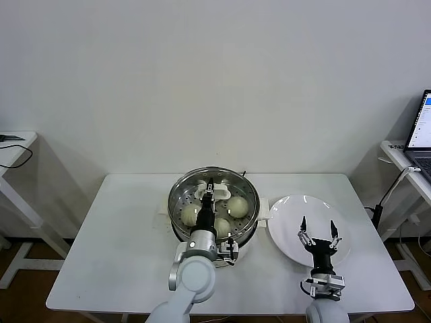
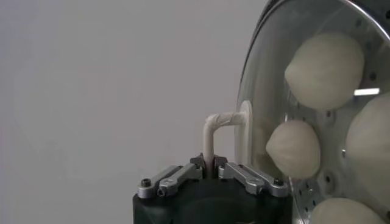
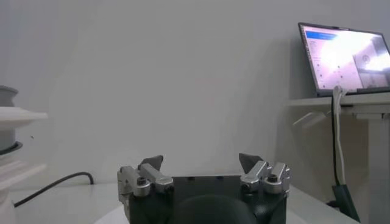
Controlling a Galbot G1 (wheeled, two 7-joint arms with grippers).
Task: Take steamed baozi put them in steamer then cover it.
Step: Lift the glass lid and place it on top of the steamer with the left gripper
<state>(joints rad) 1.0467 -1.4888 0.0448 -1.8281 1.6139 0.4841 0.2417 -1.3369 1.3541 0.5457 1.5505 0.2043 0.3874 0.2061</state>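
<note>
The steamer [image 1: 176,200] stands mid-table, a shiny steel pot with a white side handle [image 1: 263,210]. The clear glass cover [image 1: 232,185] lies over its mouth. Through the glass I see cream-white baozi [image 1: 237,206] on the perforated tray; the left wrist view shows several of these baozi [image 2: 326,70] behind the cover [image 2: 268,85]. My left gripper [image 2: 209,165] is shut on the cover's white handle [image 2: 218,122], above the pot's centre [image 1: 210,191]. My right gripper [image 1: 319,233] hangs open and holds nothing, over the white plate [image 1: 286,214].
The bare white plate lies right of the steamer. A laptop [image 1: 423,131] sits on a side table at far right, with cables [image 1: 384,202] hanging beside it. Another small table [image 1: 13,145] stands at far left. A black cable [image 3: 55,184] runs behind the pot.
</note>
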